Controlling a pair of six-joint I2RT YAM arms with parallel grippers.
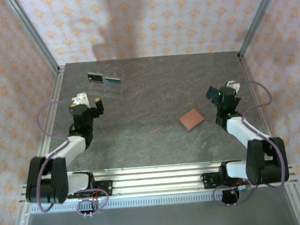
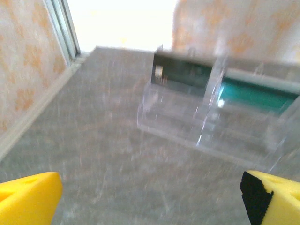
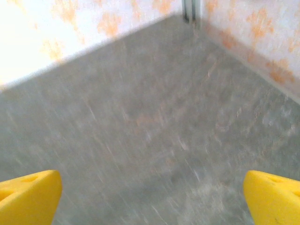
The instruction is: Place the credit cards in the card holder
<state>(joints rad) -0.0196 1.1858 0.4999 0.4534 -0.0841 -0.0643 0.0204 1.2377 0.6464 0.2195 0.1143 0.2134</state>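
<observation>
Two cards stand in the clear card holder (image 1: 106, 86) at the far left of the table (image 1: 153, 91): we see the black card (image 1: 94, 77) in its left compartment and the teal card (image 1: 114, 80) in its right. The red card (image 1: 191, 119) lies flat on the open table, well apart from the holder and nearer the right arm, with nothing around it.

From the left wrist, the holder looks like glossy, see-through plastic with a divider between the cards. The black card carries a small white mark near its left end, too blurred for us to read.

The table is dark grey, stone-like and matte. Around it are metal frame posts (image 1: 34, 33) and walls (image 1: 148, 20) in a pale orange floral pattern.

The left gripper (image 1: 87, 101) hovers just short of the holder, its yellow-tipped jaws wide apart and empty. The right gripper (image 1: 221, 90) hangs over bare table, jaws likewise spread, holding nothing.
</observation>
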